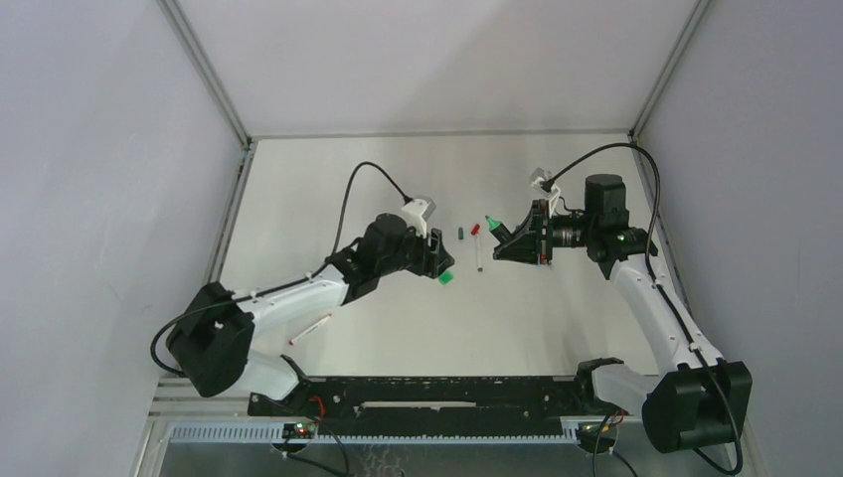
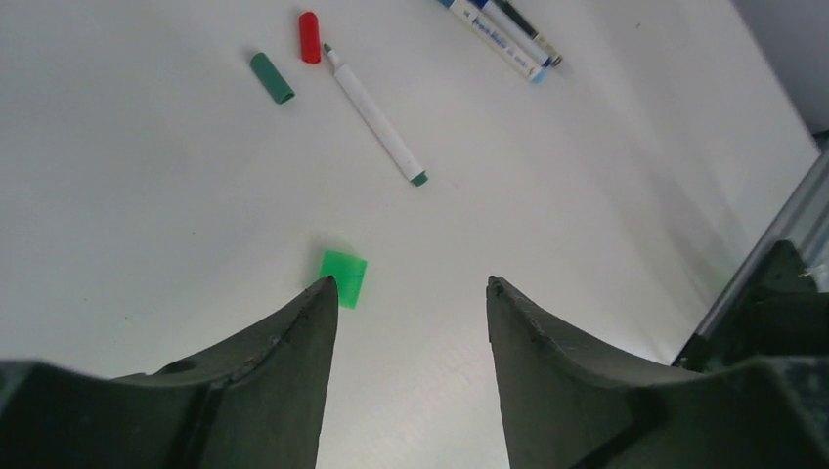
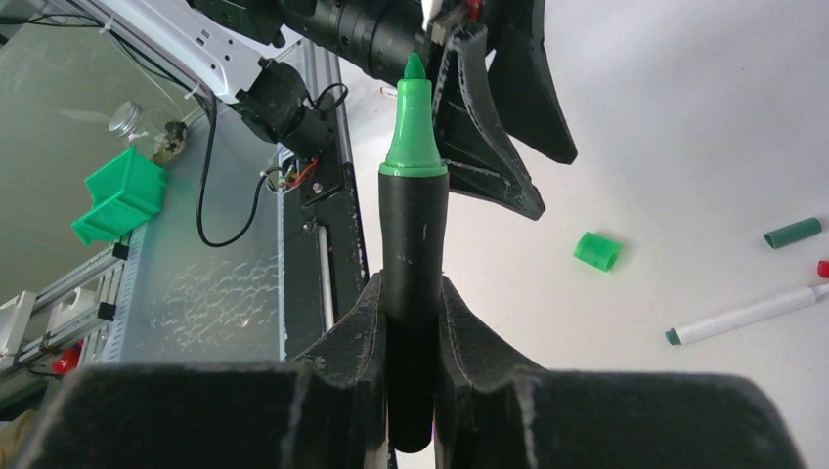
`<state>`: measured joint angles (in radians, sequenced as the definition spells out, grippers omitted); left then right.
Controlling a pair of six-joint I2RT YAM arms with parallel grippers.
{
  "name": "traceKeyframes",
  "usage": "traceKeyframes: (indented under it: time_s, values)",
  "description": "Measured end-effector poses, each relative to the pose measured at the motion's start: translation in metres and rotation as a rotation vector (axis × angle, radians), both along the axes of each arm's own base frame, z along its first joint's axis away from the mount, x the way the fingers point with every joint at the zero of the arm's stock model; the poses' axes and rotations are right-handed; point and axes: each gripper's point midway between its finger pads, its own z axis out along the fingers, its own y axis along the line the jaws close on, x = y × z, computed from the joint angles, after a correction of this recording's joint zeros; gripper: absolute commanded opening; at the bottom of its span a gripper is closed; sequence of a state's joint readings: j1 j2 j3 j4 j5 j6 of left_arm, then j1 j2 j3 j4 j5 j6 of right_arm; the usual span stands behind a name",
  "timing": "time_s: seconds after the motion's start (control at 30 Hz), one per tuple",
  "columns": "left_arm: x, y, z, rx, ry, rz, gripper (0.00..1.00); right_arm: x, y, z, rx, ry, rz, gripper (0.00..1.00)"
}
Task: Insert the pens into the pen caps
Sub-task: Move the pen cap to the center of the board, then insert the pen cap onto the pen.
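Arms reach inward over the table [image 1: 557,318], elbows bent, the left arm [image 1: 298,293] low and the right arm [image 1: 651,298] with its wrist turned sideways. The left gripper [image 2: 411,285] hangs with fingers spread, the bright green cap [image 2: 343,277] just beside one fingertip. The right gripper [image 3: 411,303] clamps the black marker [image 3: 413,244], green tip toward the left gripper. A white pen [image 2: 376,117], dark green cap [image 2: 272,77] and red cap [image 2: 309,37] lie nearby.
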<state>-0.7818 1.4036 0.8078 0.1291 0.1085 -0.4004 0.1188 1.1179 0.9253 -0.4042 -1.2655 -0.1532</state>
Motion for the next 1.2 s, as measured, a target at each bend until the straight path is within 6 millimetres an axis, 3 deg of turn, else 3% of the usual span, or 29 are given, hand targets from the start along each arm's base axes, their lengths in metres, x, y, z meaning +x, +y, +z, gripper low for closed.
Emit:
traceKeyframes:
  time_s: [0.03,0.07,0.1,0.13,0.33,0.6,0.83,1.2]
  values:
    - [0.000,0.000,-0.003,0.013,-0.004,-0.005,0.69,0.000,0.000,0.000,0.000,0.000,-0.001,0.00]
    - [0.000,0.000,-0.008,0.029,-0.003,-0.009,0.91,0.000,0.000,0.000,0.000,0.000,-0.001,0.00]
    - [0.001,0.000,-0.013,0.047,-0.002,-0.014,0.99,0.000,0.000,0.000,0.000,0.000,-0.002,0.00]
    - [0.001,0.001,-0.020,0.068,-0.001,-0.020,1.00,0.000,0.000,0.000,0.000,-0.001,-0.001,0.00]
    - [0.001,0.005,-0.064,0.196,0.073,-0.032,1.00,0.000,0.000,0.000,0.000,0.000,-0.002,0.00]
    - [0.018,-0.010,-0.069,0.284,0.081,-0.070,1.00,0.000,0.000,0.000,0.000,0.000,-0.002,0.00]
    - [0.017,-0.007,-0.101,0.387,0.158,-0.096,0.99,0.001,-0.001,0.000,0.000,-0.001,-0.002,0.00]
    - [0.011,0.000,-0.114,0.467,0.183,-0.126,0.75,0.001,-0.002,0.000,0.000,-0.001,-0.007,0.00]
